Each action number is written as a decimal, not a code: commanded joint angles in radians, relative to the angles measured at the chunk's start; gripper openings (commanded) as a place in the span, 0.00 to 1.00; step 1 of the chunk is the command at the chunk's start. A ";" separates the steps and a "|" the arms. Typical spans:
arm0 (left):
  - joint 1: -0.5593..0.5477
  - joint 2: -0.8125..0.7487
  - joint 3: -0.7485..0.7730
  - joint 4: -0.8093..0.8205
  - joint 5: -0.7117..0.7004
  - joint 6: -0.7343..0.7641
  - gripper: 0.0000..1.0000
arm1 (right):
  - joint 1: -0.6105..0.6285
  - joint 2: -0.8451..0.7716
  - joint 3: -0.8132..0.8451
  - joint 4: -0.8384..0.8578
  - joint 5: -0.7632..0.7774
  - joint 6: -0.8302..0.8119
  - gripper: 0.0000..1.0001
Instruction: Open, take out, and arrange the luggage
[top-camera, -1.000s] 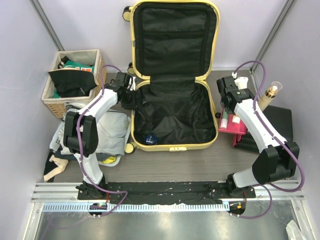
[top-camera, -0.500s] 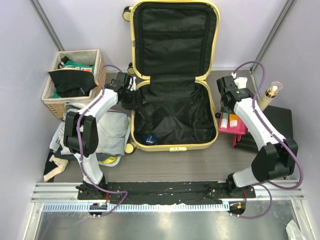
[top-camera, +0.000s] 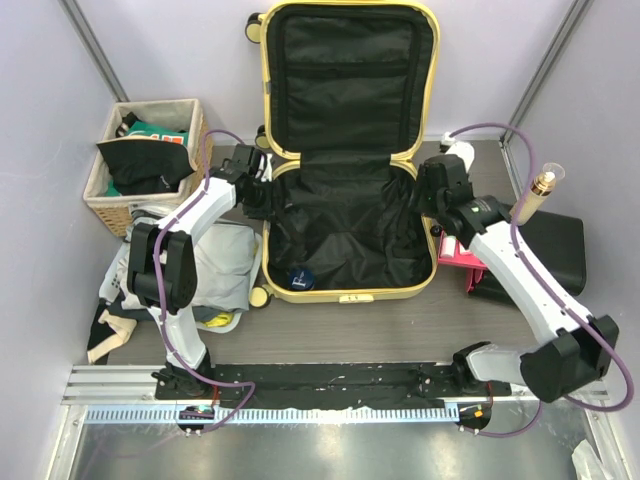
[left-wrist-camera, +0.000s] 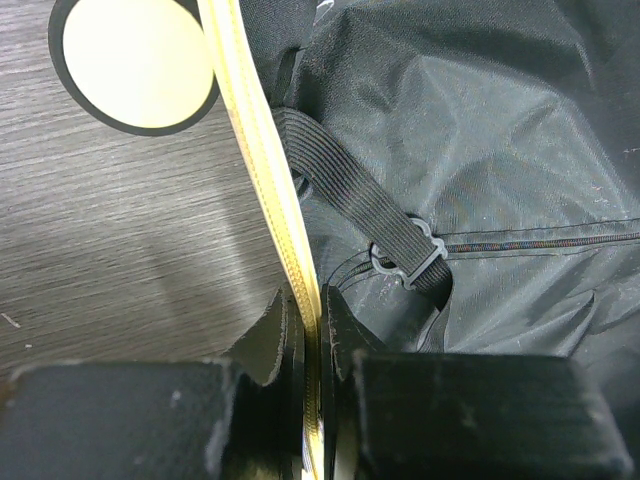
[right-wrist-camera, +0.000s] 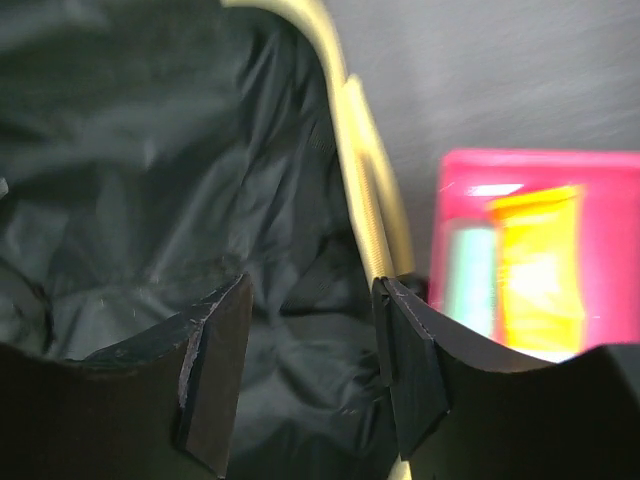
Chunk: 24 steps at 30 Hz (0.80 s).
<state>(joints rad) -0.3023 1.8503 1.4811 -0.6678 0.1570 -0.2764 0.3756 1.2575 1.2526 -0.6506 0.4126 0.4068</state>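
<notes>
We find the luggage (top-camera: 330, 296) lying open at mid-table, its lower shell flat with the front rim nearest the arm bases. A small dark round item (top-camera: 301, 279) rests on the black lining close to that rim. A grey heap of clothing (top-camera: 222, 262) lies just beside the shell's left side.

The left gripper (left-wrist-camera: 312, 330) is clamped on the left yellow rim, one finger outside and one inside the shell. A cream wheel (left-wrist-camera: 135, 60) stands beyond it on the outside, and an elastic strap (left-wrist-camera: 340, 190) with its buckle on the inside.

The right gripper (right-wrist-camera: 310, 340) hangs over the shell's right rim with its fingers apart. The yellow edge shows in the gap; contact cannot be determined. A pink tray (right-wrist-camera: 600, 260) lies just outside that rim.

Farther back, the lid stands upright against the rear wall. A wicker basket (top-camera: 105, 212) stands at the far left.
</notes>
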 joint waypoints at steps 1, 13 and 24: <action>-0.055 -0.043 0.070 0.019 0.151 0.049 0.00 | 0.006 0.052 -0.059 0.074 -0.121 0.072 0.58; -0.063 -0.053 0.068 0.022 0.154 0.049 0.00 | -0.027 0.189 -0.018 -0.142 0.133 0.050 0.61; -0.061 -0.049 0.071 0.017 0.142 0.049 0.00 | -0.038 0.189 -0.002 -0.228 0.330 0.013 0.63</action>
<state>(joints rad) -0.3199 1.8503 1.4845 -0.6819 0.1490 -0.2771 0.3519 1.4425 1.2217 -0.7822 0.5896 0.4458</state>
